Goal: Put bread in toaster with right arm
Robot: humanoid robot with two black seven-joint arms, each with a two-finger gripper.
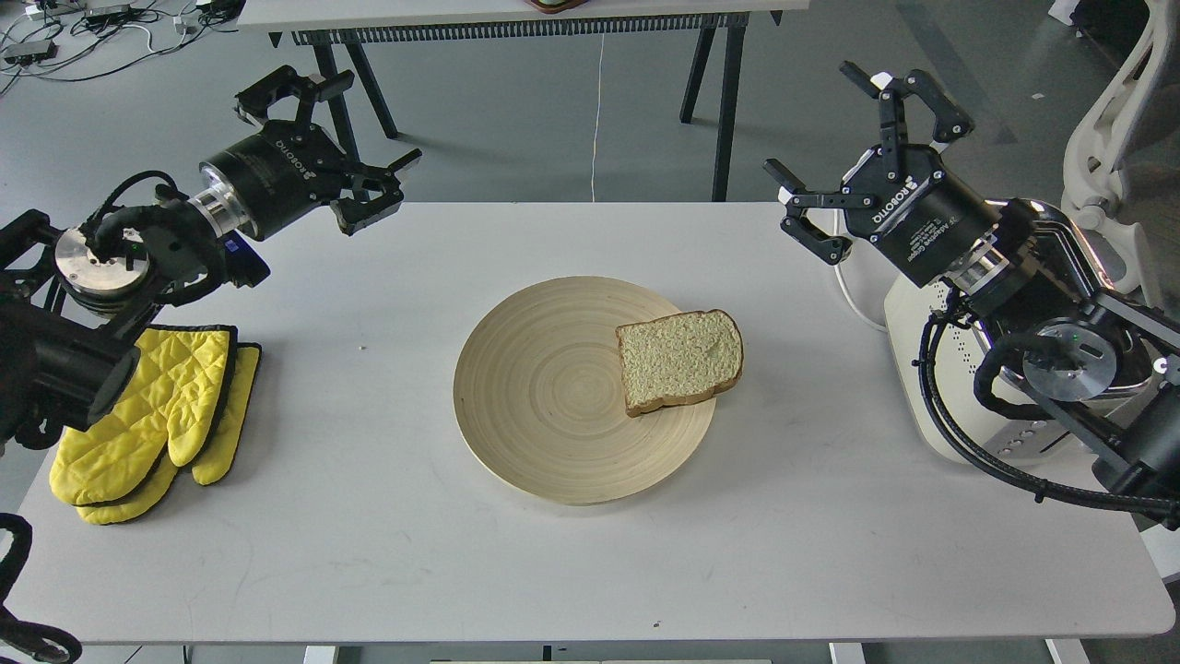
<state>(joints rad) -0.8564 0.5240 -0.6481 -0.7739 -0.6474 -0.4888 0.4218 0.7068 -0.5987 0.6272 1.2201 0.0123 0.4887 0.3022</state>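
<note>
A slice of bread (679, 361) lies flat on the right rim of a round wooden plate (544, 387) in the middle of the white table. The cream-white toaster (931, 369) stands at the table's right edge, mostly hidden behind my right arm. My right gripper (834, 138) hovers open above the table, up and to the right of the bread, holding nothing. Over the table's far left, my left gripper (332, 138) is open and empty too.
Two yellow oven mitts (152, 420) lie at the table's left edge under my left arm. The toaster's white cord (853, 300) loops on the table beside it. Another table's legs (719, 101) stand behind, and a white chair (1120, 120) is at far right.
</note>
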